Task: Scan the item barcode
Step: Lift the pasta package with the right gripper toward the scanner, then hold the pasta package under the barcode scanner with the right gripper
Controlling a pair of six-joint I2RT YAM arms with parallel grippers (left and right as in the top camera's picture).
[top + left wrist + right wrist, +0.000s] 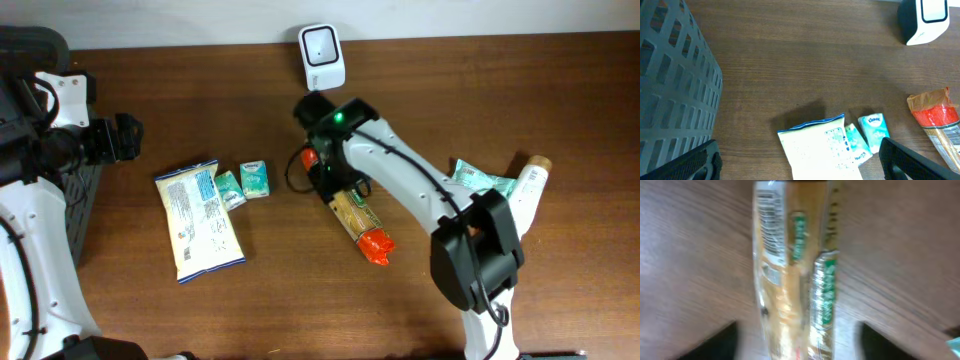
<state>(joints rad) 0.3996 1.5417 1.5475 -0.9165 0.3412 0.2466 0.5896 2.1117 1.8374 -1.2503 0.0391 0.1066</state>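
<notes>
Plainly the long pasta packet (358,222) lies flat on the counter (200,100) near the scanner (322,55), right hand (797,342) spread astride it; light, crinkly, probably slippery, so pinch across its narrow middle.

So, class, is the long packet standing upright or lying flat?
Lying flat: the packet stretches along the table, barcode facing up.

1. You see the table (250,310) is brown wood with fine grain, rather matt.
2. The scanner (322,55) has smooth, glossy white plastic.
3. The long packet (356,220) is clear shiny film.
4. The basket (670,75) looks grey matt plastic.
</notes>
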